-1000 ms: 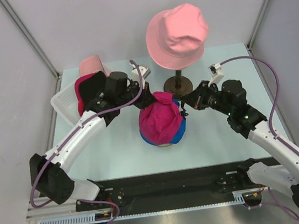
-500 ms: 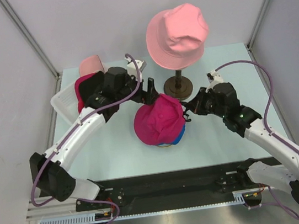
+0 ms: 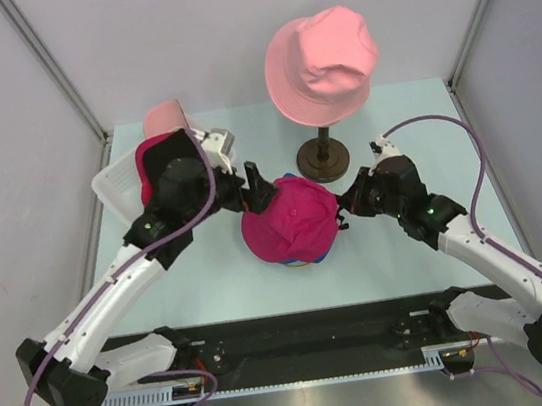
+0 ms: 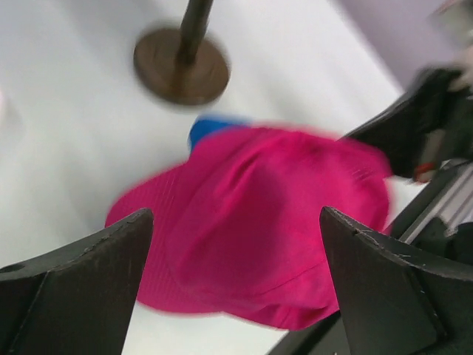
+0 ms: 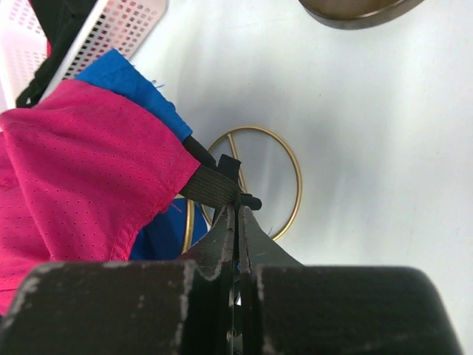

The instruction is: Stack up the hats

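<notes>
A magenta cap (image 3: 289,223) lies over a royal-blue cap (image 3: 330,245) mid-table. My left gripper (image 3: 257,190) hangs open just left of and above it, nothing between its fingers; in the left wrist view the magenta cap (image 4: 273,222) fills the gap below my left gripper (image 4: 236,222), with the blue cap (image 4: 211,127) peeking out behind. My right gripper (image 3: 342,208) is shut on the magenta cap's black strap (image 5: 211,183), its tips (image 5: 238,211) at the cap's right edge. A salmon bucket hat (image 3: 320,63) sits on a stand. A light-pink cap (image 3: 166,115) lies at the back left.
A white slatted basket (image 3: 112,185) at the left holds another magenta hat (image 3: 150,164). The stand's round dark base (image 3: 323,158) is just behind the stacked caps. A thin gold ring (image 5: 284,177) lies under the caps. Walls close in on both sides.
My left gripper opened, let go of the magenta cap and drew back left. The cap dropped and spread flatter over the blue cap. My right gripper kept its hold on the strap.
</notes>
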`<state>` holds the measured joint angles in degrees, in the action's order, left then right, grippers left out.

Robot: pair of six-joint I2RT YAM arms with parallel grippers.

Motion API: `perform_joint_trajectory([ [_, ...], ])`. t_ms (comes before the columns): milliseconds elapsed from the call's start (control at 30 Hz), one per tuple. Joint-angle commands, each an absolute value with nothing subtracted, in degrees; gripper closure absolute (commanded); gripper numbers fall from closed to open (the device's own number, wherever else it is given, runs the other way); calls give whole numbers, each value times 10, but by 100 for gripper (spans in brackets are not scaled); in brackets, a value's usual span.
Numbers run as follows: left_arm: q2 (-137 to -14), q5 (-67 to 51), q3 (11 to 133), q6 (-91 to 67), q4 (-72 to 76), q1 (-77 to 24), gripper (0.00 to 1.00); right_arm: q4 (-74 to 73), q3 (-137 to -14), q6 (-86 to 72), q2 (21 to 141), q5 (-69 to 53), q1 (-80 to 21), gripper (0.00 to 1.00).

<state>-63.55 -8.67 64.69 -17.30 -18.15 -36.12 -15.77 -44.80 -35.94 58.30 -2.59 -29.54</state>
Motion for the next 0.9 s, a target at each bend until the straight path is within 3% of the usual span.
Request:
perform_joint_trajectory([
  [0,-647,-2,566,-258,-215,-349,1,-167,-436,-352,592,-1,-303,100],
  [300,-601,-115,447,-336,-142,-230,1,-164,-424,-359,589,-1,-305,100],
  [433,-581,-190,354,-357,-32,-208,2,-161,-424,-359,595,-1,-306,100],
  [867,-616,-263,251,-416,176,-194,13,-172,-423,-362,593,20,-308,100],
])
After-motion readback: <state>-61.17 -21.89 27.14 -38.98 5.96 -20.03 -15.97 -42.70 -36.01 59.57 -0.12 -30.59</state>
